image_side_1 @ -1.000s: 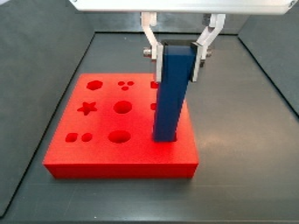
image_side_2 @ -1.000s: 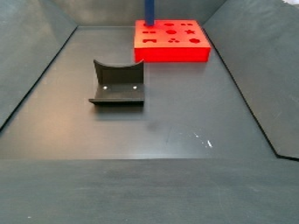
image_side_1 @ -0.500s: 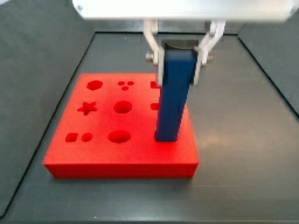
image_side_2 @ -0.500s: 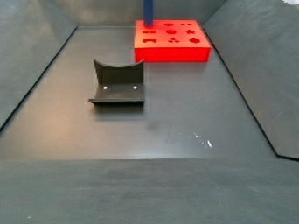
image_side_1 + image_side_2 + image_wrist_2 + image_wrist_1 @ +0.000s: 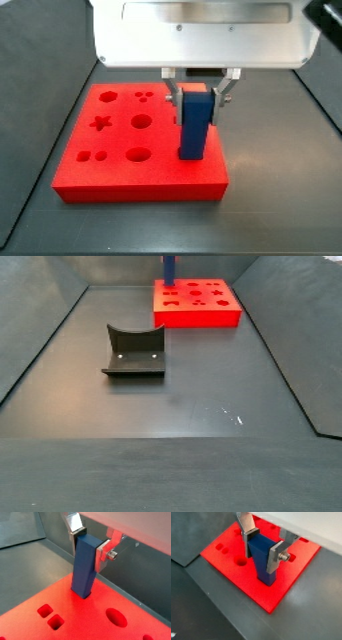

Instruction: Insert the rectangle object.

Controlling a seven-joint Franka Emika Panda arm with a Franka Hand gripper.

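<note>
Nearest in a side view lies a wide stretch of bare dark grey tabletop (image 5: 201, 446), then the small dark grey holder with a curved notch (image 5: 134, 353) standing alone, well apart from the work. Beyond it sits the flat red block with shaped holes (image 5: 120, 140), and there the long, plain blue bar of rectangular cross-section (image 5: 195, 122) stands upright, its lower end sunk into the block's surface near the edge on the side away from the star-shaped hole. The pincer (image 5: 198, 90) is directly above the block, clenched on the bar's upper part; in both wrist views the flat silver plates (image 5: 276, 556) press against opposite faces of the bar (image 5: 85, 567). Judging by how much blue shows above the red, the bar has entered its slot but is probably not fully seated, so pressing it down and letting go seem to remain. The slot lies close to the block's edge (image 5: 284, 594), yet nothing crowds it: open tabletop lies on two sides of the block, and the sloping grey walls (image 5: 40, 346), though close by on the other two, leave free room for a straight lift upward.
</note>
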